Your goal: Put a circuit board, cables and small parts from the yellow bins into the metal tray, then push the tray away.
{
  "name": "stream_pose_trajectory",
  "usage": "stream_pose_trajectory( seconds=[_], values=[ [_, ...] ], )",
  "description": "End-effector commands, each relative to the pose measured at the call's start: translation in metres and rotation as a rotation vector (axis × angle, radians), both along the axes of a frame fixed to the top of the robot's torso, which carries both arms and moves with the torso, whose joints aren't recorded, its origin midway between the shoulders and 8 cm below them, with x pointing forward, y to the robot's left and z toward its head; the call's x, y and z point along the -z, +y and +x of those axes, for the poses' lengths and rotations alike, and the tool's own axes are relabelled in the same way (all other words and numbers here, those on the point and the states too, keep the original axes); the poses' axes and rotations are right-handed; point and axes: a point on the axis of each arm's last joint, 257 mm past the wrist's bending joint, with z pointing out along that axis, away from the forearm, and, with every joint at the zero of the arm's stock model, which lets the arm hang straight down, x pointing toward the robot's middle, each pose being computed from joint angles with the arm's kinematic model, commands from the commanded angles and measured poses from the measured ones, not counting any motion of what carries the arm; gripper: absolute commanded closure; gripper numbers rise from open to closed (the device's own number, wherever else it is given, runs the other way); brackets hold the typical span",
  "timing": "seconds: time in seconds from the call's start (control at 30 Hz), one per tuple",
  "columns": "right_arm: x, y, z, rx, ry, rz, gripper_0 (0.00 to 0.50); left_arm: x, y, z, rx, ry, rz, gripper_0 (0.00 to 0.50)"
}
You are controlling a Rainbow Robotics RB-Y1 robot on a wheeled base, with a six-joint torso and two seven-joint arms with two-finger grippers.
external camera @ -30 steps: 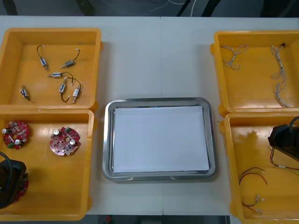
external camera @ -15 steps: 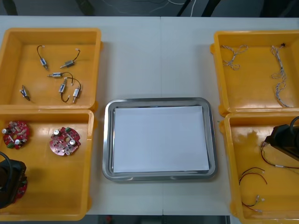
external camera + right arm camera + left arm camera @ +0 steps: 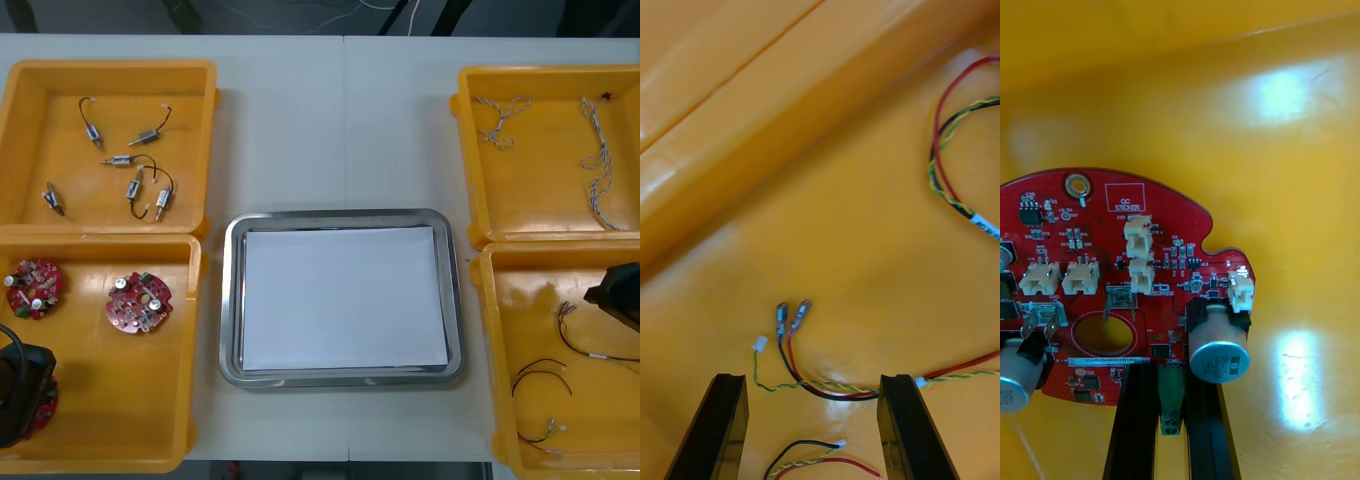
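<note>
Starting at the left of the table (image 3: 340, 120), the far-left yellow bin (image 3: 110, 66) holds a scatter of small metal parts (image 3: 125, 165) with short dark leads. In the near-left yellow bin (image 3: 120, 400), two loose circuit boards (image 3: 139, 300) lie side by side toward its far wall, a little apart.

My left gripper (image 3: 1171, 371) sits low in that bin's near-left corner. Its fingers are drawn close together and clamped on the edge of a third circuit board (image 3: 1112, 247), with a small green piece of that edge pinched between them. This board lies flat on the bin floor, component side up.

In the middle, the metal tray (image 3: 340, 216) lies between the bins, white inside, with nothing in it.

To the right, the far-right yellow bin (image 3: 545, 200) holds twisted blue and white cables (image 3: 600, 160), one bunch near its left wall and a longer one near its right.

My right gripper (image 3: 812, 381) hangs over the near-right yellow bin (image 3: 530, 300) at its right side, fingers standing wide apart and holding nothing. A red and yellow cable (image 3: 827, 391) lies on the bin floor, running across between the fingers, its two bare terminals just beyond them. More red and yellow cables (image 3: 540, 370) lie loose nearby in this bin.
</note>
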Motion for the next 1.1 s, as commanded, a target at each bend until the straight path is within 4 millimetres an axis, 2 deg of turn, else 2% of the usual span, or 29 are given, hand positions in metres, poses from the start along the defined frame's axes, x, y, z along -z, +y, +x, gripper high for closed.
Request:
stream_pose_trajectory(
  seconds=[0.03, 0.27, 0.5, 0.73, 0.9, 1.1],
  values=[
    [-0.024, -0.025, -0.007, 0.11, -0.019, 0.013, 0.0, -0.033, 0.016, 0.009, 0.048, -0.013, 0.058, 0.5],
    [-0.017, -0.03, -0.017, 0.231, 0.009, 0.074, 0.0, -0.052, 0.023, 0.01, 0.086, 0.009, 0.088, 0.5],
    [0.0, -0.038, -0.034, 0.372, 0.038, 0.131, 0.0, -0.075, 0.024, 0.009, 0.158, 0.038, 0.11, 0.5],
    [0.013, -0.043, -0.049, 0.518, 0.065, 0.189, 0.0, -0.114, 0.025, 0.013, 0.275, 0.082, 0.164, 0.5],
    [0.022, -0.047, -0.058, 0.614, 0.084, 0.217, 0.0, -0.133, 0.019, 0.021, 0.353, 0.073, 0.172, 0.5],
    [0.031, -0.053, -0.056, 0.68, 0.09, 0.245, 0.0, -0.148, 0.004, 0.024, 0.452, 0.081, 0.196, 0.5]
  ],
)
